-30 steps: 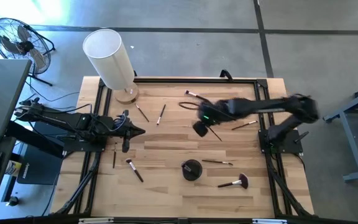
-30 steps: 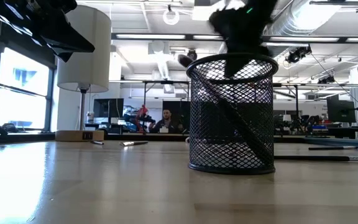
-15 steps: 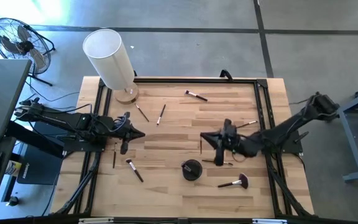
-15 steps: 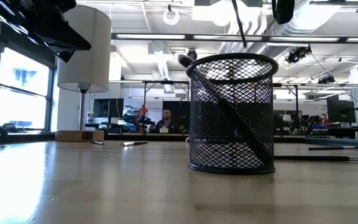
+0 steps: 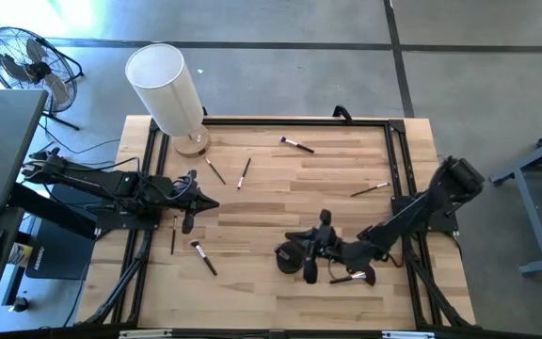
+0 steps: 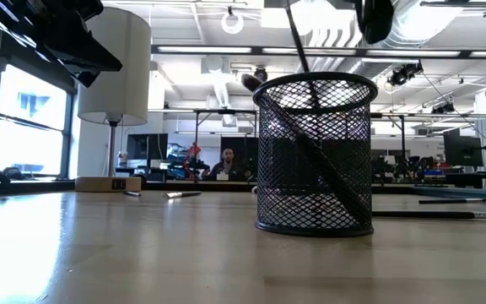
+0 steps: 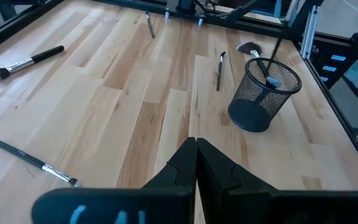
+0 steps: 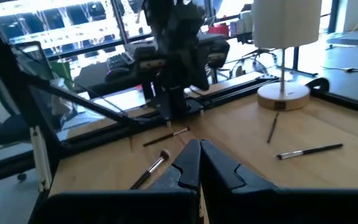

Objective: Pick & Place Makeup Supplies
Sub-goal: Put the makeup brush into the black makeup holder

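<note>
My right gripper (image 5: 306,250) hovers over the black mesh cup (image 5: 288,257) near the table's near edge, shut on a thin dark makeup brush (image 6: 300,46). A second brush (image 6: 327,173) leans inside the cup (image 6: 315,152), its head (image 6: 250,82) poking over the rim. Loose brushes lie on the table (image 5: 297,144) (image 5: 244,173) (image 5: 203,257) (image 5: 370,188). The fluffy-headed brush (image 5: 354,277) lies beside my right arm. My left gripper (image 5: 207,201) waits shut at the table's left side, touching nothing (image 7: 196,155). My right gripper holds the thin brush by its upper end, which lies above the low view's top edge, so the place of contact does not show. The brush (image 7: 277,53) hangs down tilted, lifted clear of the table. Its lower end (image 6: 310,84) is just inside the cup's rim.
A big white cylinder (image 5: 166,89) on a wooden base stands at the far left corner. Black rails (image 5: 294,121) frame the table. A fan (image 5: 26,61) stands beyond the left side. In the right wrist view, my left arm (image 8: 173,50) shows across the table.
My right gripper has moved from the table's far middle toward the near edge, ending over the mesh cup. The brush it took from the table has been lifted clear and carried along. The brush's lower end has come down from above the rim into the cup's mouth.
</note>
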`<control>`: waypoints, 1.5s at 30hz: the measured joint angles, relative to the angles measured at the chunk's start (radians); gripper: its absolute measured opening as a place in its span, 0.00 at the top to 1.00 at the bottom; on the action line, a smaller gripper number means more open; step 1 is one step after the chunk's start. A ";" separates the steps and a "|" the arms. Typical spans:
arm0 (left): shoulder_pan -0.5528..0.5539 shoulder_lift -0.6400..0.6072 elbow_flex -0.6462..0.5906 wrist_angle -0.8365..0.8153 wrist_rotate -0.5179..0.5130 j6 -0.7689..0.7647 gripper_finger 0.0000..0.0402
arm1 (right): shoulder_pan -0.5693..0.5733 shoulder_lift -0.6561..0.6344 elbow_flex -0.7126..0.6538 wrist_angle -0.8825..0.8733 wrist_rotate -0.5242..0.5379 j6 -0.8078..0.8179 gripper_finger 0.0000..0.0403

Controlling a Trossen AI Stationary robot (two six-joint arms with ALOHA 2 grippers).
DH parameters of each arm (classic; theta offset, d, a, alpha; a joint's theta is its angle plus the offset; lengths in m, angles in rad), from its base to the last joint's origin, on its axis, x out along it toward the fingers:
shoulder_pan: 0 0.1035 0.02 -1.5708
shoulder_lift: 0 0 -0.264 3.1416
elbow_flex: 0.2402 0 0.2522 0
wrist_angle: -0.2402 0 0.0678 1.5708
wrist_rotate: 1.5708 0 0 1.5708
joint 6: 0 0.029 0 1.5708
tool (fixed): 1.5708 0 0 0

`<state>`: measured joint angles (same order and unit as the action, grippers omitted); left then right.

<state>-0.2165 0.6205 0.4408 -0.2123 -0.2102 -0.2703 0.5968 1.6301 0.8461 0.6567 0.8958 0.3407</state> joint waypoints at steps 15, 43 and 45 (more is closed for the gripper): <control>0.000 0.000 0.000 0.000 -0.014 0.000 1.00 | -0.001 0.030 0.006 -0.105 -0.087 0.234 0.83; 0.000 0.115 0.006 -0.002 -0.385 -0.461 0.61 | -0.245 -0.338 -0.018 -0.962 -0.146 0.539 0.80; 0.001 0.176 0.020 -0.004 -0.433 -0.541 0.61 | -0.301 -0.382 -0.065 -1.000 -0.206 0.578 0.81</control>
<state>-0.2157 0.7962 0.4610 -0.2167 -0.6435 -0.8114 0.2957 1.2479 0.7814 -0.3431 0.6894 0.9185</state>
